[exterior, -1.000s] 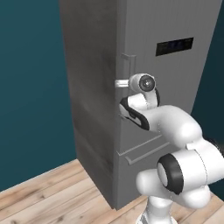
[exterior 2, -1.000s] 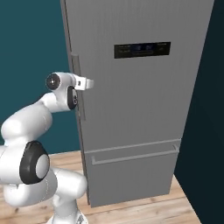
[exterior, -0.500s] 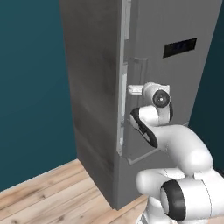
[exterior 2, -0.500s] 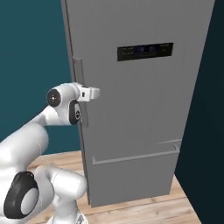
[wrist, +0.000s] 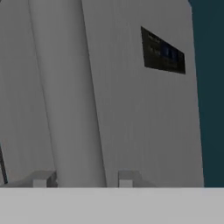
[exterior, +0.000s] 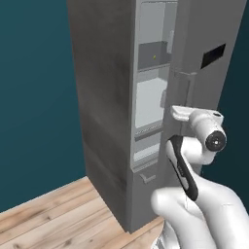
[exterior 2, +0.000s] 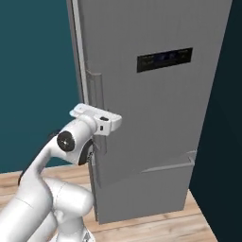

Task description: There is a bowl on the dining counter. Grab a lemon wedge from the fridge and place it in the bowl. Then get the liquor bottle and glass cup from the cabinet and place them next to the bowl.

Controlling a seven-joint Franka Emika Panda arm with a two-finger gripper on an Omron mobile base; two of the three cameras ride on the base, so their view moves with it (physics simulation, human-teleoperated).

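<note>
Nearest: white two-finger gripper at the long vertical grey bar handle of the tall flat grey fridge. In the hand view, two pale finger tips standing either side of the bar, bar between them. Jaws part-way apart; contact with the bar not resolvable, so grip or release cannot be told. In the right base view, hand pressed up against the handle at the door's left edge.

Next out: upper fridge door swung partly open, a gap showing on its hinge-far side. Dark display panel on the door face. Lower drawer line shut.

Further in: pale fridge interior seen through the gap in the left base view, with white shelves and the darker flat surface of the upper shelf. Tiny yellowish speck there; too small to call a lemon wedge. Lemon wedge not identified.

Behind and below: teal wall, pale wooden floor.

Step in hand, judged: opening the fridge, first stage of fetching the lemon wedge; nothing placed yet.

Next move, judged: door needs swinging wider before a reach inside is possible. Then let go of the handle, bring the hand round the door edge, search the shelves for the wedge. Risk: door edge fouling the forearm on the way round.
</note>
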